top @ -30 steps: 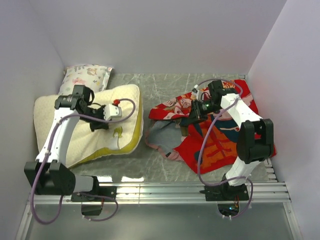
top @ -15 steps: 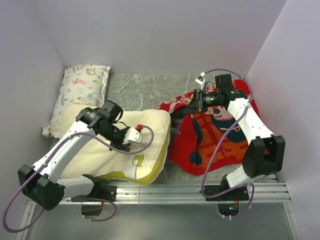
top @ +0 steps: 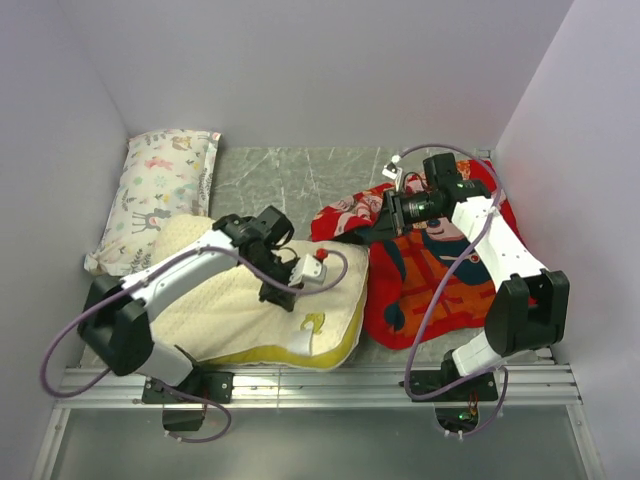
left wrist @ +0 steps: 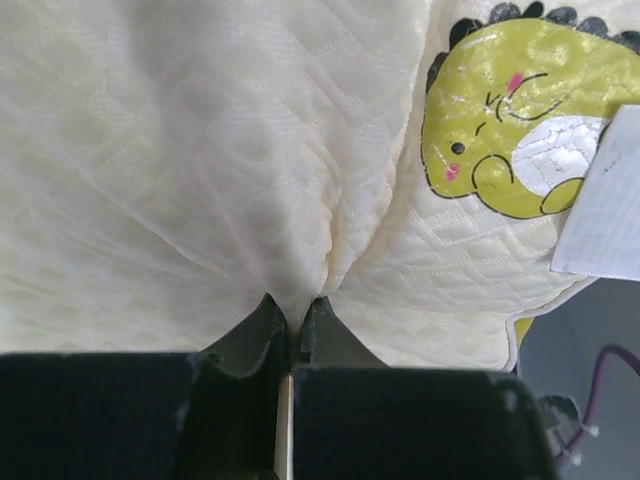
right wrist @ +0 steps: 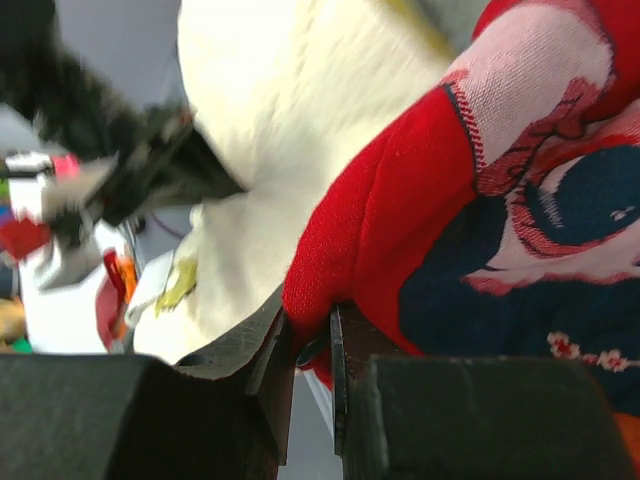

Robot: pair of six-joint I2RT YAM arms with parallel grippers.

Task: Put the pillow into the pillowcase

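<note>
Grey marbled tabletop (top: 300, 180) carries everything. Large red cartoon-print fabric pillowcase (top: 440, 285) lies crumpled on it. The right gripper (right wrist: 308, 345) is pinched tight on its red hem and holds that edge up, probably to keep the mouth open. Cream quilted contoured pillow (top: 230, 305) sits just left of the pillowcase, its end butting the raised hem. The left gripper (left wrist: 293, 315) is clamped on a fold of the quilting, likely to feed it in. White animal-print pillow (top: 160, 195) is far left of the pillowcase, not involved.

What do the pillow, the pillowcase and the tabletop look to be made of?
Pillow: soft cream fabric, matte; diamond quilting and puckered folds show. Pillowcase: thin printed cloth, matte red; it creases sharply. Tabletop: hard grey marbled sheet with faint sheen, perhaps laminate or stone; cannot tell.
</note>
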